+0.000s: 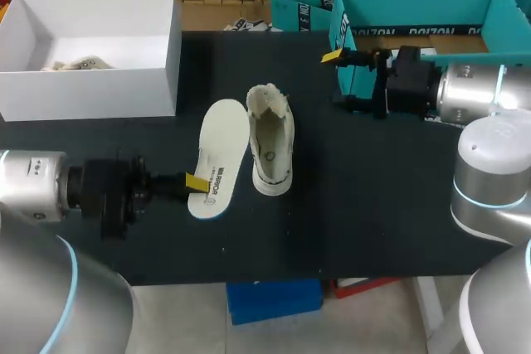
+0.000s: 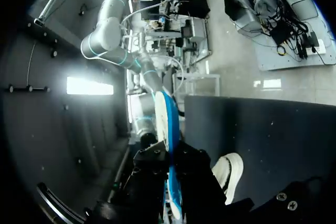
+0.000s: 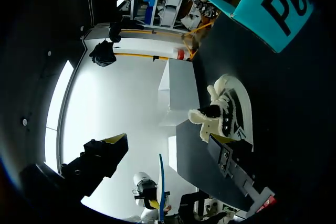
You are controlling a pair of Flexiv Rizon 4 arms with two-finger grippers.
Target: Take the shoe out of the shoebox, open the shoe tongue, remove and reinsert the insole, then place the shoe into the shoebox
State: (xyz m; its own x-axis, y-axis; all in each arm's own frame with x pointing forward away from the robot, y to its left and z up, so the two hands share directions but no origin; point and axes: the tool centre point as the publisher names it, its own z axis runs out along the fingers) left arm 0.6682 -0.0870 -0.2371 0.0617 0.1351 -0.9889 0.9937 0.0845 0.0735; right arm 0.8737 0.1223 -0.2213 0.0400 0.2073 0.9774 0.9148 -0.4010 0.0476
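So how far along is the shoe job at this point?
Done: the shoe is out on the table, its tongue looks open, and the insole is removed. In hand: the left tool grips the insole's end beside the shoe; the right tool hangs open, empty. Left: reinserting the insole and boxing the shoe.

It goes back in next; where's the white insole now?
Head view: the white foam insole is left of centre, just left of the cream high-top shoe, its near end gripped by the left gripper.
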